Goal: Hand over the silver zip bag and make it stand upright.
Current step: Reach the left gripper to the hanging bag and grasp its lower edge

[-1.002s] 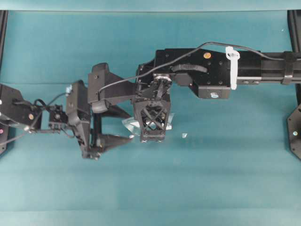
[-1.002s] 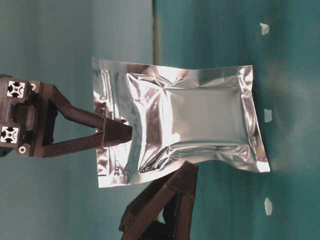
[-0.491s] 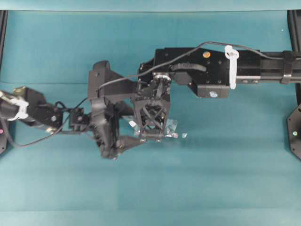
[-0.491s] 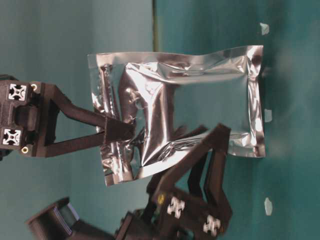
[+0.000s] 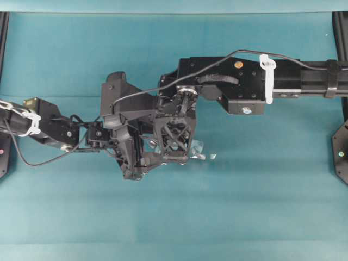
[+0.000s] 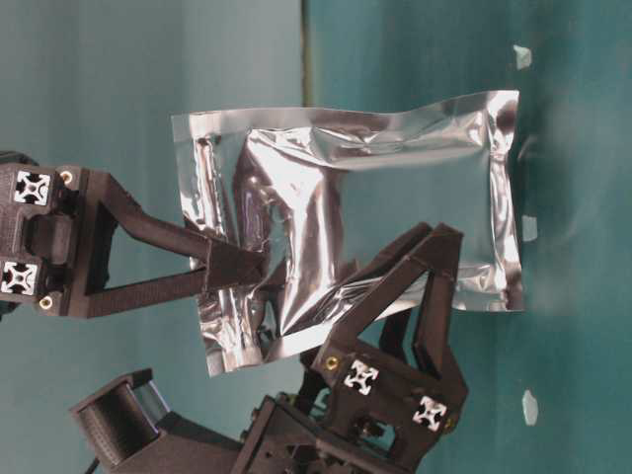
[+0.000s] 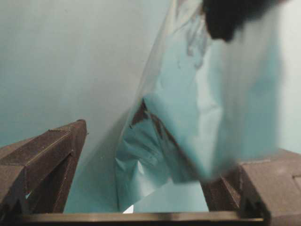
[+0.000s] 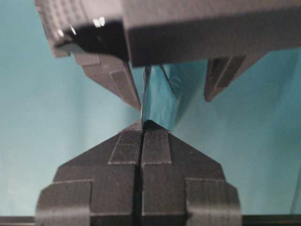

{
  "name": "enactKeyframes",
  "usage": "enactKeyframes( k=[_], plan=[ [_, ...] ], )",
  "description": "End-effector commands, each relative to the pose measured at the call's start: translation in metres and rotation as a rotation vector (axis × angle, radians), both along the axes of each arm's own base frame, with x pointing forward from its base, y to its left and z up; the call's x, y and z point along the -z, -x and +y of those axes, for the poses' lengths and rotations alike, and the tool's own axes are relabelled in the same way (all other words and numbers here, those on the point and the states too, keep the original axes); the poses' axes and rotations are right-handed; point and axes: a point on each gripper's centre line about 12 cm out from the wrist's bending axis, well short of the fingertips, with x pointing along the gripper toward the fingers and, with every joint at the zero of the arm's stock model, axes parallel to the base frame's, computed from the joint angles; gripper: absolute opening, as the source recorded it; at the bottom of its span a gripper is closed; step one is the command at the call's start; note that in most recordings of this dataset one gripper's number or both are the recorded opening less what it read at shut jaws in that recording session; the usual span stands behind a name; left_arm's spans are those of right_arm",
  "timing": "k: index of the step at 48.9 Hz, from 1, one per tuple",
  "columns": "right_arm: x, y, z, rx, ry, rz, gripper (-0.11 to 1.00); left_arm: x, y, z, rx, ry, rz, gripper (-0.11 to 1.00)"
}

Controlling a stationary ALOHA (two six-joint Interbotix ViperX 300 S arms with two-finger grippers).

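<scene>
The silver zip bag point(image 6: 375, 197) hangs in the air above the teal table, crinkled and shiny. My right gripper point(image 6: 235, 267) is shut on its zip end, and in the right wrist view its pads point(image 8: 129, 143) press together on the bag's thin edge point(image 8: 157, 101). My left gripper point(image 6: 434, 247) is open, with its fingers on either side of the bag's other half. The left wrist view shows the bag point(image 7: 202, 108) between its two spread fingers point(image 7: 47, 160), not pinched. From overhead, both grippers point(image 5: 173, 157) crowd together and hide most of the bag point(image 5: 198, 147).
Small white specks point(image 6: 529, 405) lie on the teal cloth point(image 5: 244, 206) near the bag. Black frame posts point(image 5: 341, 157) stand at the table's left and right edges. The right arm's long black link point(image 5: 244, 81) spans the upper right of the overhead view.
My left arm has swung in from the left and its open fingers now straddle the bag. The bag has twisted a little. My right gripper has kept its hold in place.
</scene>
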Motion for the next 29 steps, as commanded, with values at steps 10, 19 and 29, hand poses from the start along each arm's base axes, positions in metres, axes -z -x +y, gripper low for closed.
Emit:
enactKeyframes(
  k=[10, 19, 29],
  plan=[
    [-0.0146, -0.0015, 0.0019, 0.010, -0.005, -0.045, -0.05, -0.0023, -0.0072, -0.0013, 0.005, -0.001, -0.054, 0.92],
    [-0.0142, -0.0007, 0.0018, 0.009, -0.004, -0.042, -0.05, 0.0004, -0.0097, -0.0012, 0.005, -0.001, -0.063, 0.85],
    [-0.0123, 0.0025, 0.0015, 0.010, -0.006, -0.034, -0.05, 0.0020, -0.0075, -0.0013, 0.009, -0.011, -0.058, 0.58]
  ],
)
